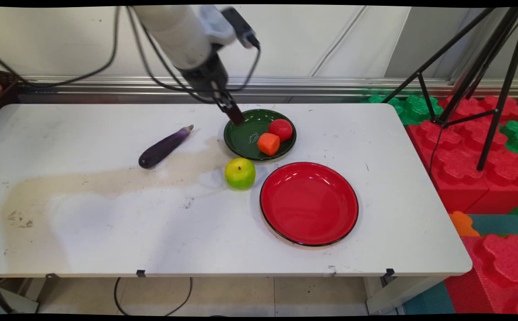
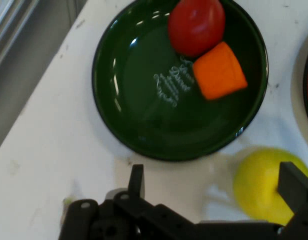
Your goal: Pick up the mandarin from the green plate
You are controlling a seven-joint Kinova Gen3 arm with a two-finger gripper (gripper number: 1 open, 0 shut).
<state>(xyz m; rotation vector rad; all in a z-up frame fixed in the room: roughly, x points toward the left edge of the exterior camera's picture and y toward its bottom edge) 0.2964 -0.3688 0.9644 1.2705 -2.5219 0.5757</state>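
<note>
My gripper (image 1: pixel 235 116) hangs open over the far left rim of a dark green plate (image 1: pixel 241 139), holding nothing. On that plate lie a red tomato (image 1: pixel 280 129) and an orange chunk (image 1: pixel 268 143). In the hand view the green plate (image 2: pixel 139 100) fills the upper middle, with the tomato (image 2: pixel 196 25) and the orange chunk (image 2: pixel 220 71) on its right side. The gripper (image 2: pixel 213 174) spreads wide below the plate. A yellow-green apple (image 2: pixel 256 185) sits on the table just inside the right finger (image 2: pixel 293 182).
The apple (image 1: pixel 240 173) stands on the table in front of the green plate. An empty red plate (image 1: pixel 308 203) lies to its right. A purple eggplant (image 1: pixel 165 146) lies left of the green plate. Tripod legs (image 1: pixel 486 89) and foam blocks stand past the table's right edge.
</note>
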